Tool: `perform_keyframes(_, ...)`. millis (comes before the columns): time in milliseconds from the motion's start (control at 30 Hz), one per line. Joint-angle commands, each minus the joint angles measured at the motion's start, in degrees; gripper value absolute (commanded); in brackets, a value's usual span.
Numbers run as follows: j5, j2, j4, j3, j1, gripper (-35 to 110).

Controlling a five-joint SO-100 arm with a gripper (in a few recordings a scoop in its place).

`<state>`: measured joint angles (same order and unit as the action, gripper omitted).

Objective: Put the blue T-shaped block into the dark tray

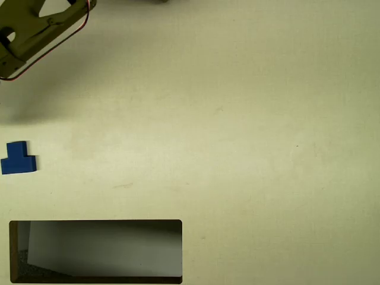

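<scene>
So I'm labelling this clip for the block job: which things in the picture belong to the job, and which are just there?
Belongs to the job:
- blue block, on the table at the left edge of the overhead view
- dark tray, bottom left, nothing in it
- robot arm, top left corner, away from the block

Just there:
- pale table; nothing else lies on it

The arm (pixel 35 32) reaches in at the top left corner of the overhead view, cut by the top and left edges, so its fingers cannot be made out. Well below it, the blue T-shaped block (pixel 18 159) runs off the left edge. Lower still, the dark tray (pixel 95 222) meets the bottom edge.
</scene>
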<state>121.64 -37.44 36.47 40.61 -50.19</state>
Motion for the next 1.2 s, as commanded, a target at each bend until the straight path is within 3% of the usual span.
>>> perform_keyframes(0,3.3,4.2,-8.3,-2.9,-2.6,0)
perform_keyframes(167,2.9,9.2,-13.5,-4.8,-2.1,0)
perform_keyframes(633,1.1,11.7,-14.2,-6.2,1.6,0)
perform_keyframes(1167,-1.8,18.7,-25.8,-10.4,4.9,0)
